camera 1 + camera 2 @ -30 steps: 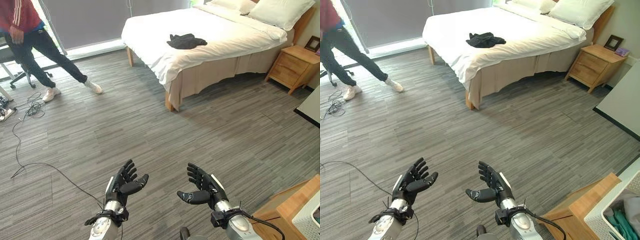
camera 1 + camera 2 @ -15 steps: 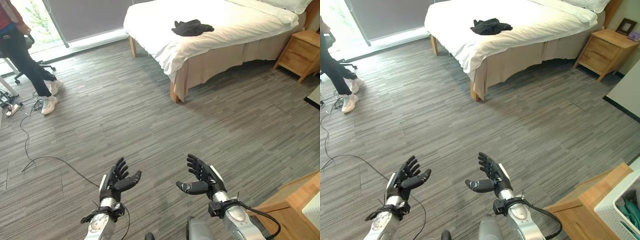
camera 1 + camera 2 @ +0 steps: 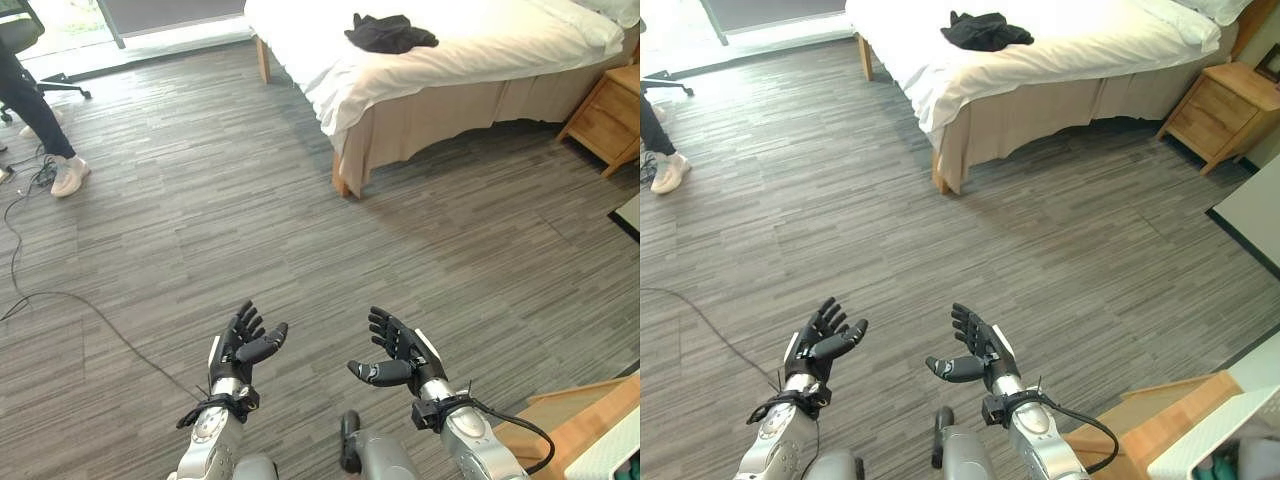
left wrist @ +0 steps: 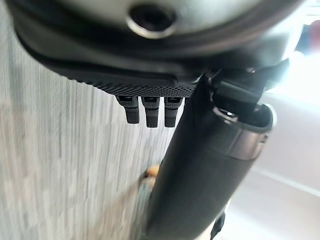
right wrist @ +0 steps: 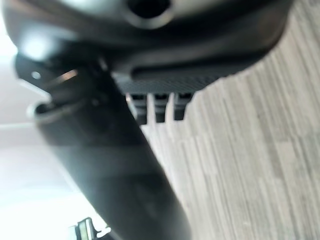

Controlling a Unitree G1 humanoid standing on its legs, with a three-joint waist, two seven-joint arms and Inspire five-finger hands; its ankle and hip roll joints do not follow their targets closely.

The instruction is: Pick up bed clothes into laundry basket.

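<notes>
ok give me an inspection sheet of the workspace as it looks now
surface: grey wood-look floor, bare between the hands and the bed
job's things: black clothes in a heap on the white bed; white basket at the lower right, by a wooden ledge
clutter: nothing seen on the floor ahead
hands: left hand and right hand both open, held up over the floor, holding nothing, well short of the bed
cables: black cable trailing over the floor on the left
surroundings: nightstand right of the bed; person's leg and shoe at far left, chair base behind it
</notes>
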